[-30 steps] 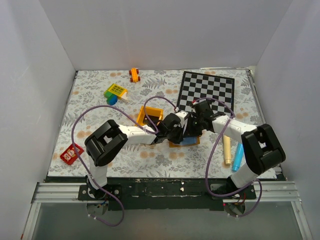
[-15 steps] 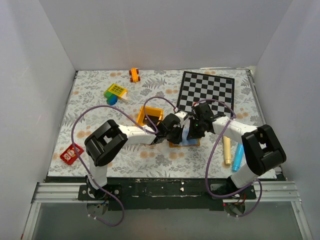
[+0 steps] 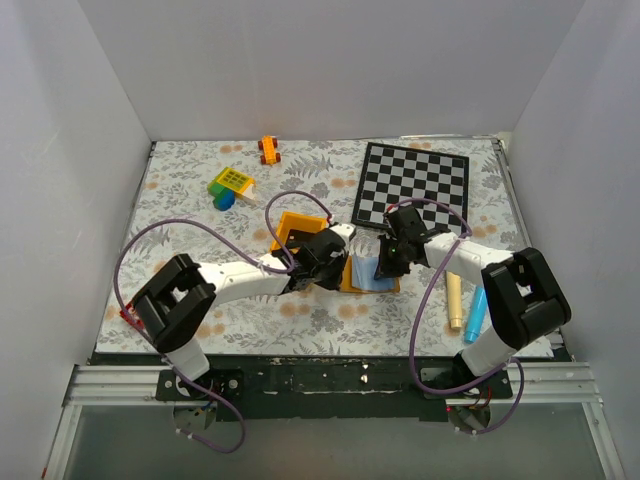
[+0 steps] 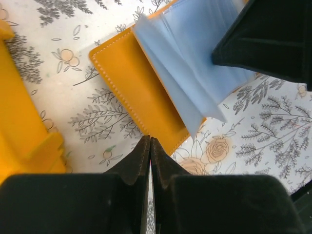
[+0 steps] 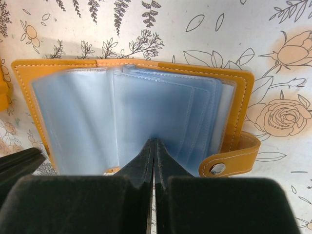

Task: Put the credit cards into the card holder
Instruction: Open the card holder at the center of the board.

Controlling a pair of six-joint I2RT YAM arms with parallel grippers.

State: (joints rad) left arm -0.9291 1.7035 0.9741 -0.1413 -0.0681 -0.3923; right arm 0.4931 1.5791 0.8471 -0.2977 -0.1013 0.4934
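- In the top view you get bright, even light from above, and shadows on the table [image 3: 190, 215] are faint and soft.
- Your right wrist view is fairly sharp on the card holder [image 5: 234, 85], but the fingers [image 5: 136, 170] at the bottom edge are dark and blurred.

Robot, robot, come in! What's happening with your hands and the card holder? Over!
Left hand shut beside card holder. Right hand shut over its blue sleeves. Holder open, no card seen. Yellow bin close by.

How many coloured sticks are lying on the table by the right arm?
2. A pale tan stick lies in the bend of the right arm; a blue stick lies alongside it, nearer the right edge, next to the arm's elbow. The arm could hide more.
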